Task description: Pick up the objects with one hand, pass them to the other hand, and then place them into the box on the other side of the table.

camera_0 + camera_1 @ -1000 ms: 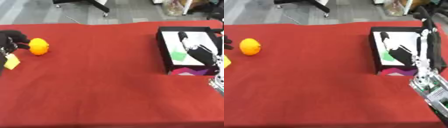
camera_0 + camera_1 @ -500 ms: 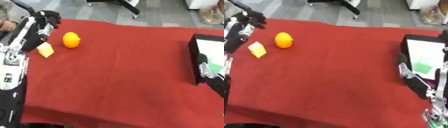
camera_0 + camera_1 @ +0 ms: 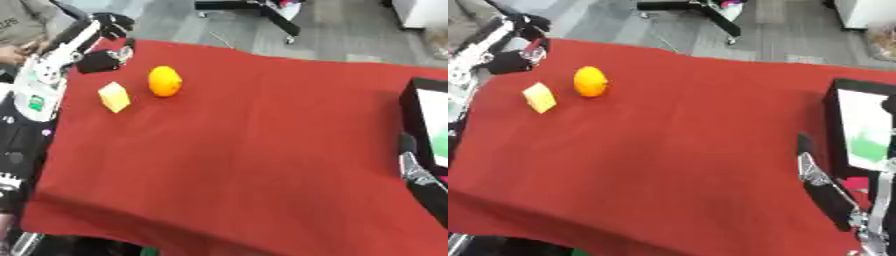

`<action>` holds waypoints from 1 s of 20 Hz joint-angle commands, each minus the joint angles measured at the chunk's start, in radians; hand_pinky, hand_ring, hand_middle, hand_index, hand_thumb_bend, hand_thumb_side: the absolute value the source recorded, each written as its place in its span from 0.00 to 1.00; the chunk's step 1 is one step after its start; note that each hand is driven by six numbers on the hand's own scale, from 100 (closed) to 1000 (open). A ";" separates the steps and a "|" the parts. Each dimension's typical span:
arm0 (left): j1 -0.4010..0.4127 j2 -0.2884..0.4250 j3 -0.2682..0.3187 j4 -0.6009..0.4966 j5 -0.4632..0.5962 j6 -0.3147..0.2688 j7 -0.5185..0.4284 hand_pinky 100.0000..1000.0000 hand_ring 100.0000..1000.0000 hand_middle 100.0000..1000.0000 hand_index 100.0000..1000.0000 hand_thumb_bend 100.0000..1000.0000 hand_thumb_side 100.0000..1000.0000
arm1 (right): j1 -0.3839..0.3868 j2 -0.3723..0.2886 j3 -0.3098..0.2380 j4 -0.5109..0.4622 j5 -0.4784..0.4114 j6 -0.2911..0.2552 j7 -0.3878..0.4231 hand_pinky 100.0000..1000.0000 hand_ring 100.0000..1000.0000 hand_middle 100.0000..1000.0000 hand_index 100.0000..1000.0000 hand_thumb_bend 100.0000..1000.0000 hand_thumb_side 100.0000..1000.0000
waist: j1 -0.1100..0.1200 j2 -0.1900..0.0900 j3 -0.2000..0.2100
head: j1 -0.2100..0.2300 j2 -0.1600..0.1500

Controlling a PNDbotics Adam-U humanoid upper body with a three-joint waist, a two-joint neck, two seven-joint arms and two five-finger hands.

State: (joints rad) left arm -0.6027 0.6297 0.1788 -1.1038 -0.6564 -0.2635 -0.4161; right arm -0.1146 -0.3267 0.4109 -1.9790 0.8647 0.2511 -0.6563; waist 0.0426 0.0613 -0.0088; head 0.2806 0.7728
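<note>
An orange (image 3: 164, 81) lies on the red tablecloth (image 3: 262, 150) at the far left, with a small yellow block (image 3: 114, 96) just to its left. My left arm rises along the left edge, and its black left hand (image 3: 107, 30) hovers beyond the block, up and to the left of the orange, apart from both. The picture is blurred there, so its grip is unclear. The black box (image 3: 859, 130) with a white and green inside stands at the right edge. My right hand (image 3: 822, 187) shows as a dark shape in front of the box, near the table's right side.
A black chair base (image 3: 254, 7) stands on the grey floor beyond the table. The table's front edge (image 3: 175, 235) runs askew across the bottom. Bare red cloth spreads between the orange and the box.
The camera has swung left, so the orange and block now sit further into the picture and the box is at the right edge. My left arm has moved along the left side.
</note>
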 commanded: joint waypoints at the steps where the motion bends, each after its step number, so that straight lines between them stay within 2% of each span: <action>1: -0.071 0.074 -0.028 0.157 -0.158 -0.022 -0.024 0.81 0.76 0.77 0.91 0.00 0.52 | -0.008 -0.002 0.004 -0.021 0.012 0.003 0.006 0.72 0.94 0.78 0.96 0.34 0.46 | 0.002 -0.020 -0.003 | 0.006 -0.003; 2: -0.094 0.073 -0.034 0.206 -0.210 -0.026 -0.021 0.81 0.76 0.77 0.91 0.00 0.52 | -0.008 -0.001 0.006 -0.021 0.012 0.003 0.007 0.72 0.94 0.78 0.96 0.34 0.46 | 0.002 -0.020 -0.004 | 0.006 -0.003; 4: -0.137 0.063 -0.044 0.301 -0.314 -0.025 -0.018 0.82 0.76 0.78 0.91 0.02 0.63 | -0.009 -0.001 0.009 -0.021 0.010 0.001 0.008 0.72 0.94 0.78 0.96 0.33 0.46 | 0.002 -0.022 -0.008 | 0.006 -0.003; 6: -0.172 0.047 -0.048 0.374 -0.402 -0.026 -0.012 0.83 0.76 0.78 0.91 0.09 0.70 | -0.010 -0.001 0.010 -0.021 0.008 0.000 0.008 0.72 0.93 0.78 0.96 0.32 0.47 | 0.001 -0.022 -0.010 | 0.005 -0.003; 7: -0.185 0.041 -0.050 0.402 -0.440 -0.028 -0.012 0.83 0.76 0.78 0.91 0.18 0.72 | -0.011 -0.001 0.010 -0.021 0.008 0.000 0.008 0.72 0.93 0.78 0.96 0.31 0.47 | 0.001 -0.022 -0.012 | 0.005 -0.003; 8: -0.197 0.036 -0.050 0.424 -0.474 -0.030 -0.011 0.83 0.76 0.78 0.91 0.18 0.72 | -0.011 -0.001 0.010 -0.021 0.008 0.000 0.008 0.72 0.93 0.78 0.96 0.31 0.47 | 0.001 -0.022 -0.013 | 0.005 -0.003; 13: -0.237 0.025 -0.041 0.503 -0.607 -0.004 0.009 0.83 0.75 0.77 0.91 0.30 0.65 | -0.013 -0.001 0.010 -0.021 0.002 0.002 0.006 0.72 0.93 0.78 0.96 0.30 0.47 | 0.003 -0.022 -0.016 | 0.006 -0.003; 16: -0.248 0.019 -0.033 0.539 -0.667 0.037 0.035 0.82 0.75 0.76 0.91 0.30 0.61 | -0.014 0.000 0.011 -0.021 0.000 0.001 0.006 0.72 0.93 0.78 0.96 0.29 0.48 | 0.004 -0.022 -0.018 | 0.007 -0.003; 17: -0.250 0.018 -0.028 0.545 -0.677 0.055 0.051 0.82 0.74 0.75 0.90 0.28 0.55 | -0.014 0.000 0.011 -0.021 0.000 0.001 0.006 0.72 0.93 0.78 0.96 0.29 0.48 | 0.004 -0.022 -0.019 | 0.007 -0.003; 20: -0.246 0.015 -0.019 0.562 -0.695 0.111 0.104 0.82 0.74 0.75 0.90 0.26 0.52 | -0.014 0.000 0.011 -0.021 -0.001 0.002 0.006 0.72 0.93 0.78 0.96 0.29 0.48 | 0.004 -0.022 -0.019 | 0.009 -0.003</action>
State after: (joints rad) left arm -0.8274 0.6215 0.1497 -0.5383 -1.3399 -0.1746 -0.3318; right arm -0.1159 -0.3241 0.4247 -1.9790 0.8662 0.2531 -0.6499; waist 0.0446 0.0559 -0.0279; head 0.2859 0.7728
